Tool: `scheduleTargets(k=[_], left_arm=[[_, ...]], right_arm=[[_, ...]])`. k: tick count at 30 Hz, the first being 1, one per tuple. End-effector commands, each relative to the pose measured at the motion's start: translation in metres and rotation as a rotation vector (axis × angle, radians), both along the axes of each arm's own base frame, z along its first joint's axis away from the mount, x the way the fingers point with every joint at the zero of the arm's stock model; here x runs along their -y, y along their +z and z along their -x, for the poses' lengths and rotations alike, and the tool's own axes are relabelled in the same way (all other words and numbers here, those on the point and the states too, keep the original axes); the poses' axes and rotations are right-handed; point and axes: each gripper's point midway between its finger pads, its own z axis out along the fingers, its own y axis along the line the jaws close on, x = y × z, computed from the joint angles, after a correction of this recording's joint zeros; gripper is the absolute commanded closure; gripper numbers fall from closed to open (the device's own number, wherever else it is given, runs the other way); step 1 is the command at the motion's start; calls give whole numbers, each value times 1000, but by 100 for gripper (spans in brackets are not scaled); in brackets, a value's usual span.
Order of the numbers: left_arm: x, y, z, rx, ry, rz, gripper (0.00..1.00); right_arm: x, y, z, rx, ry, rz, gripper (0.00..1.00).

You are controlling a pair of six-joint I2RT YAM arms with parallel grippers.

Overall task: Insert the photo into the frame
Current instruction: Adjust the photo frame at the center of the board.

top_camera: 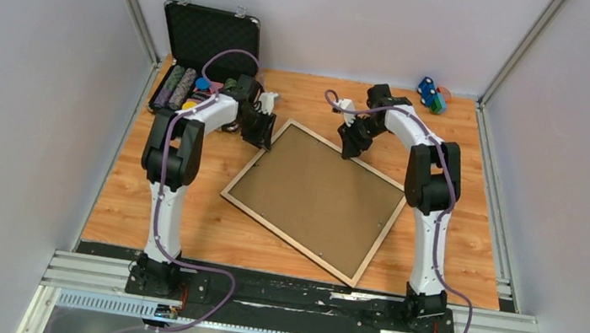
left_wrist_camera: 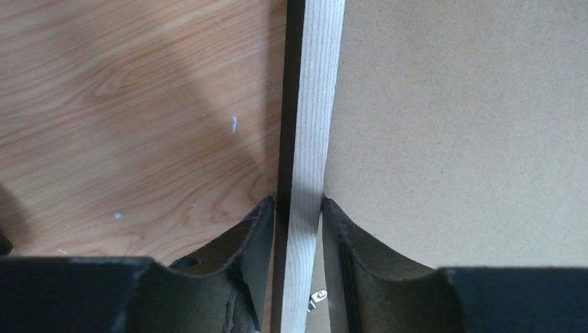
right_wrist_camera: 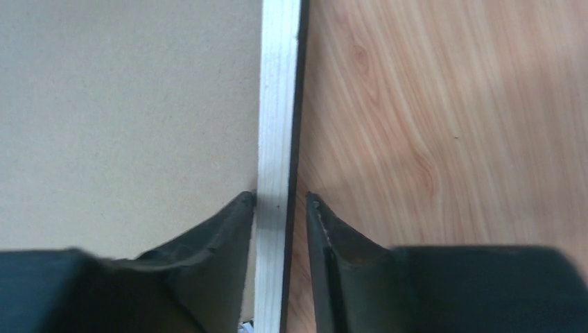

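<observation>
The frame point(left_wrist_camera: 315, 125) lies back-up on the table point(top_camera: 183, 221), turned at an angle between the two arms. A brown backing board point(top_camera: 318, 193) fills its opening, and the photo shows in no view, so whether it sits under that board cannot be told. The left claw point(left_wrist_camera: 297, 208) is narrow and straddles the pale rail near the far-left corner, with pads that look pressed to both faces. The right claw point(right_wrist_camera: 281, 201) straddles the far rail, one pad touching and a sliver of gap on the black side, so it looks narrow but not gripping. The main risk is uneven holding: if only the left side lifts, the frame would likely pivot, twist the thin rail or slip the pinch, and a tilt might slide the board out. There is glass to think of too, and a dropped corner could land hard. Room is tight at the far left, where the open black case point(top_camera: 204, 45) sits just behind the left arm, and a toy car point(top_camera: 429, 94) sits in the far-right corner. The near half of the table gives little space for sliding or turning.
</observation>
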Motion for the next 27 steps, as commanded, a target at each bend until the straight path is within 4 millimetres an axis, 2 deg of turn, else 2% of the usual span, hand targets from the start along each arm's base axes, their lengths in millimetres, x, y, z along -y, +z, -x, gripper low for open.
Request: scheduleTargets(k=[1,4,6,9,12,17,18,21,24,27], left_arm=[[-2,-3,4,9,33,-16,63],[-4,-3,7,21,47,-19,73],[-5,-3,8,21,60,-17,90],[-5,-4,10,17,71,-13,96],[-5,-7,12,4,92,-6,100],[-4,-15,18,-33,119,5,100],[-5,-17,20,-38,130,9,100],[-5,-17,21,-34,143,25,100],[-6,-16,24,-35,154,32,100],[-7,-12,25,-20,161,37,100]], right_arm=[[0,4,-22,54,-97,2,55],[7,17,-31,92,-191,13,46],[14,32,-37,111,-267,8,40],[30,56,-39,102,-406,-23,37],[55,76,-30,86,-542,-37,35],[112,75,20,41,-737,6,34],[122,83,31,47,-769,-5,34],[149,79,64,2,-851,-17,35],[162,65,95,-48,-901,-6,36],[163,52,120,-111,-928,-18,37]])
